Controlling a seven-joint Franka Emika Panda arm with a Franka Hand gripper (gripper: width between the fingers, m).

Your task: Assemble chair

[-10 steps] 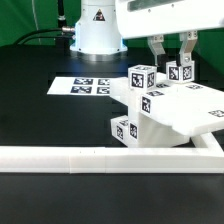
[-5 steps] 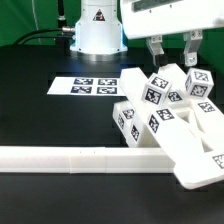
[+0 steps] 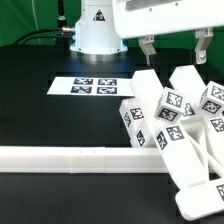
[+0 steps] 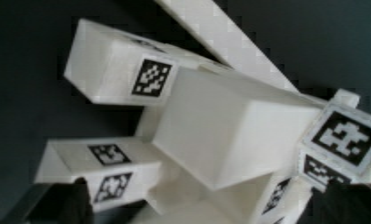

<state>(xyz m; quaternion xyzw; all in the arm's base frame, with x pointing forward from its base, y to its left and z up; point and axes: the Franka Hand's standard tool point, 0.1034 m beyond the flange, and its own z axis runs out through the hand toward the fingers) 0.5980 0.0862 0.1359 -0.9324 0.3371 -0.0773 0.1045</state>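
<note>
My pincer [image 3: 174,52] hangs wide open and empty above the bench [image 3: 60,125]. The half-built chair [image 3: 178,125] lies tipped over just below, against the border rail [image 3: 70,158], posts slanting toward the exterior view's right, directly under my fingers.

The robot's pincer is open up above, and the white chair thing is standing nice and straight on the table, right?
Not quite. The pincer is open above, but the chair is not standing straight: in the exterior view it is tipped over at a slant, leaning across the border rail at the exterior view's right.
</note>
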